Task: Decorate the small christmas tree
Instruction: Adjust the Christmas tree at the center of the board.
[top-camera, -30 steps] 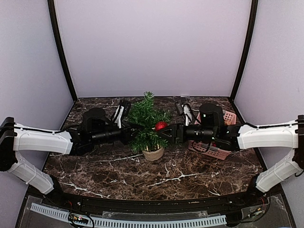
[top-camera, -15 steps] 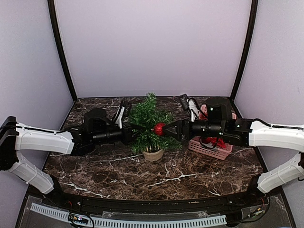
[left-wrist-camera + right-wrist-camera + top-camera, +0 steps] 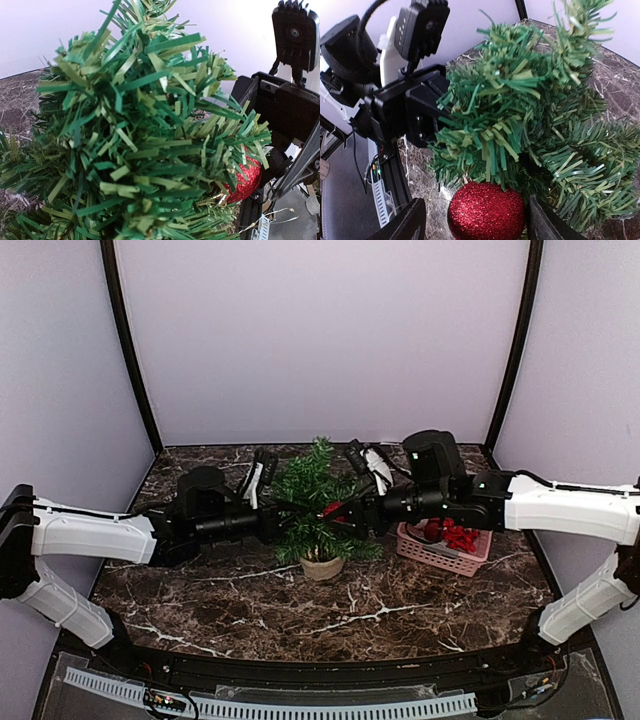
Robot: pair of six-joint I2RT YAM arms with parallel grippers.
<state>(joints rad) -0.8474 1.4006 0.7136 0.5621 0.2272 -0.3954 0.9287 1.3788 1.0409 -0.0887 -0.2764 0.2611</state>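
The small christmas tree (image 3: 313, 502) stands mid-table on its tan base (image 3: 322, 565). My left gripper (image 3: 278, 521) reaches into it from the left. It is shut on a branch, with its fingers buried in the needles (image 3: 150, 130). A red glitter ball (image 3: 486, 212) hangs under a branch tip on the tree's right side (image 3: 330, 508). My right gripper (image 3: 477, 224) is open around the ball, with a gap at its left finger (image 3: 409, 222) and its right finger (image 3: 545, 224) close beside it. The left wrist view shows the ball (image 3: 246, 181) through the needles.
A pink basket (image 3: 437, 558) holding red ornaments (image 3: 456, 535) sits on the marble table, right of the tree and under my right arm. Purple walls enclose the table at the back and sides. The left gripper's black body (image 3: 417, 112) is close behind the branch.
My right arm has risen and pushed left, its open gripper around the red ball on the tree's right side, where branches now half hide it. The left arm has stayed still.
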